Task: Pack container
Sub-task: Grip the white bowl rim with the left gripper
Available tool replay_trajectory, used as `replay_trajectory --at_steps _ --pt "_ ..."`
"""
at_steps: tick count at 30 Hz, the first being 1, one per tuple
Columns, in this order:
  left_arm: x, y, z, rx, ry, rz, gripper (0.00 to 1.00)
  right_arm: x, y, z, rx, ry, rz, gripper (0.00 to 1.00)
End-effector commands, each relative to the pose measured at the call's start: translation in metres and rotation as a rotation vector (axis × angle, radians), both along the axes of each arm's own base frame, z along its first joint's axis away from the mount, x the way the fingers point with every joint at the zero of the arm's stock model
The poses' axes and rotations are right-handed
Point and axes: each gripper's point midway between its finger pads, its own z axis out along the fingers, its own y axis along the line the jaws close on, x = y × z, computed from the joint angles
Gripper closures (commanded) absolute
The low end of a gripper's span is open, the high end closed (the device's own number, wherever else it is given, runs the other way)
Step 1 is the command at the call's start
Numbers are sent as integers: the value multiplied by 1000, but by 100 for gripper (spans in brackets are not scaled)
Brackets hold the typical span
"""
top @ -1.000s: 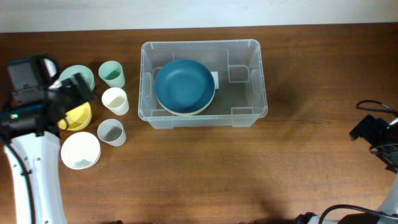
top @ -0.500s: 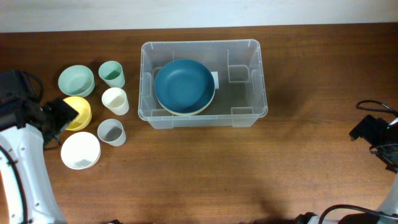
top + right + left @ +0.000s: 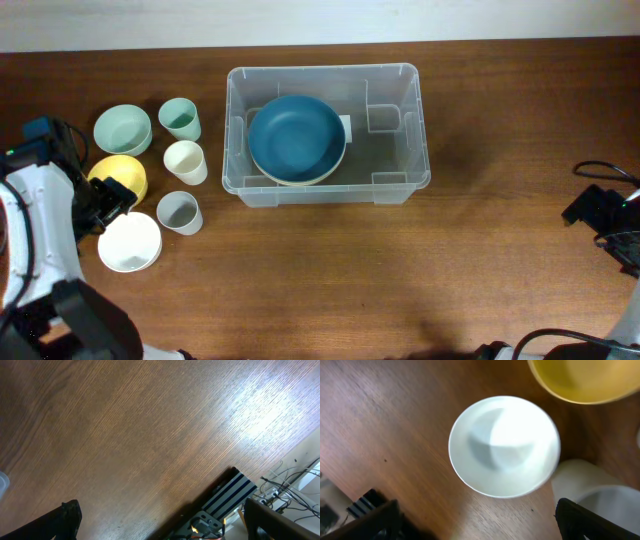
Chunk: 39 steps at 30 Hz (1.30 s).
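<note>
Your clear plastic container [image 3: 388, 158], rounded corners and all, sits mid-way along the grainy wooden table [image 3: 480, 280] with a smooth round blue bowl [image 3: 297, 137] inside. Left gripper [image 3: 476, 512] hangs wide open over the glossy white bowl [image 3: 504, 445]. The right gripper [image 3: 160, 507] is spread too, over bare wood.

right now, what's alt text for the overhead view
A clear bin holds a blue bowl on a wooden table. Left of it sit a green bowl, a yellow bowl, a white bowl and three cups, the left arm beside them.
</note>
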Motion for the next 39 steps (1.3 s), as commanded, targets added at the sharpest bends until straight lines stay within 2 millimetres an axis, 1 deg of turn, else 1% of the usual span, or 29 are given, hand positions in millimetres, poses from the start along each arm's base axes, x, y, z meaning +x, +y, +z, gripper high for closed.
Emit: replay_trajectory --at_steps 1,4,7,10,12,16,18,22,32,35,39 --pt "-8 14 -13 6 53 73 0 -1 -1 -2 7 6 -3 1" --pt "-15 19 -19 -38 54 120 0 -1 -1 -2 7 7 -3 1" --pt "-22 27 -20 -92 26 186 0 -1 -1 -2 7 7 -3 1" --pt "-29 37 -26 -106 17 200 0 -1 -1 -2 7 6 -3 1" --pt "-29 40 -34 -108 5 188 0 -1 -1 -2 7 7 -3 1" --pt "-19 31 -61 -152 -48 125 0 -1 -1 -2 7 7 -3 1" --pt "-18 30 -75 -149 -66 102 0 -1 -1 -2 7 7 -3 1" --pt "-17 30 -91 -137 -86 74 0 -1 -1 -2 7 7 -3 1" --pt "-19 30 -100 -126 -84 41 0 -1 -1 -2 7 7 -3 1" --pt "-20 29 -109 -120 -93 38 0 -1 -1 -2 7 7 -3 1" --pt "-27 25 -121 -123 -82 -2 0 -1 -1 -2 7 7 -3 1"
